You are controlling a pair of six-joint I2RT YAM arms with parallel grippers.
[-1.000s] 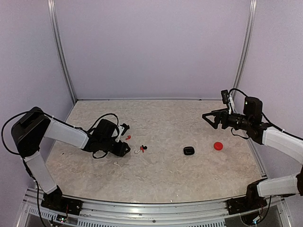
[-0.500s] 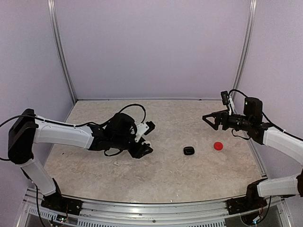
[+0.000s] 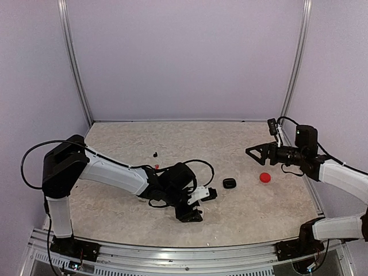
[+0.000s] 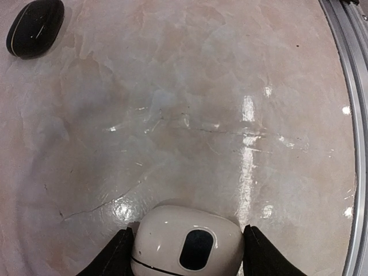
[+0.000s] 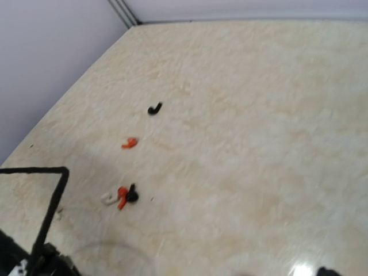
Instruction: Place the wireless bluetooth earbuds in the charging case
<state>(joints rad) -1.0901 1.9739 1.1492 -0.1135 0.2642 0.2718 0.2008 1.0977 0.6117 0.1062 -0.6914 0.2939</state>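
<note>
Six tiny earbuds lie loose on the left half of the tabletop (image 3: pixel 247 221), all out on the bare surface. In the right wrist view a lone black earbud (image 5: pixel 154 108) sits farthest back and a lone red earbud (image 5: pixel 129 142) lies nearer. Nearer still is a tight cluster of a white earbud (image 5: pixel 107 199), a clustered red earbud (image 5: pixel 122 197) and a clustered black earbud (image 5: pixel 132 195), touching or all but touching. In the top view only the two lone ones show, behind the left arm, and a second white one, at its front edge.

That arm reaches low from its base toward the front middle. The left hand (image 4: pixel 187 230) is clamped on the white charging case (image 4: pixel 167 244), with one dark finger pressed against each side. The case shows a dark oval on its face. I cannot tell whether it rests on the tabletop or is just clear of it.

Just right of the left hand, the black case (image 3: pixel 229 183) lies flat with its lid shut. Further right and apart from it lies the red case (image 3: pixel 264 177).

The right hand (image 3: pixel 251 150) hovers above the tabletop, behind the red case and pointing left. From above its fingers look spread, with nothing between them.
</note>
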